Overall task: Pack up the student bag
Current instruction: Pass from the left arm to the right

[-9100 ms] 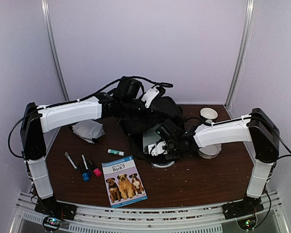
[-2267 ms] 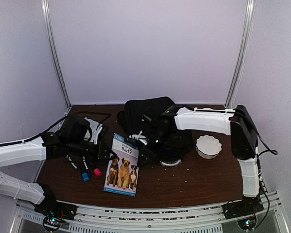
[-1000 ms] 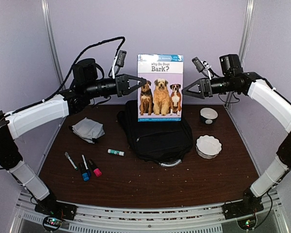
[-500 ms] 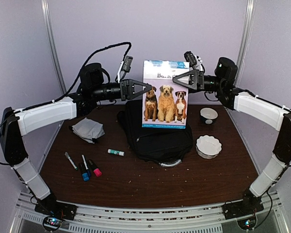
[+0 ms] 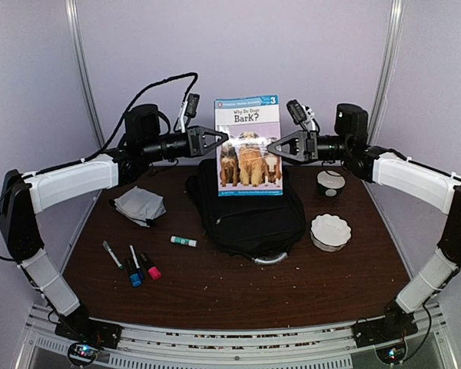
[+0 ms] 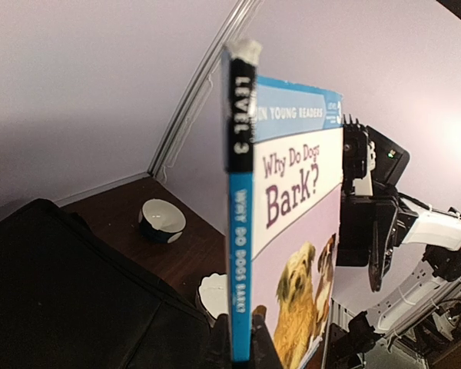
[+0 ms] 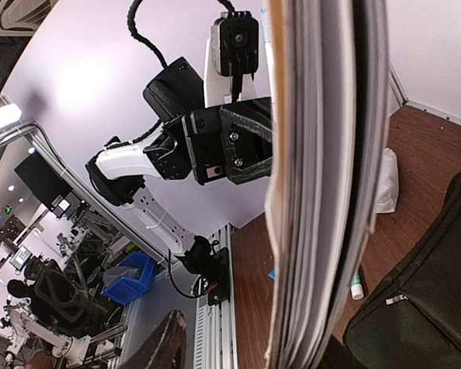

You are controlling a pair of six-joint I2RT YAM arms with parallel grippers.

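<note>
Since the student bag [image 5: 250, 219] lies flat at the centre of the table [image 5: 346, 277], long axis 12-to-6, the book [image 5: 248, 146] held upright in mid-air sits over its 12 o'clock end, so the bag is straight down from both grippers, neither nearer; left gripper [image 5: 217, 141], at the book's 9 o'clock, is pinched tight on the spine, arm stretched approx level. Right gripper [image 5: 280, 146] at 3 o'clock, arm mirrored, has jaws part-way apart astride the fore-edge; one finger [image 7: 167, 342] clear of the cover, so prob. no grip.
</note>
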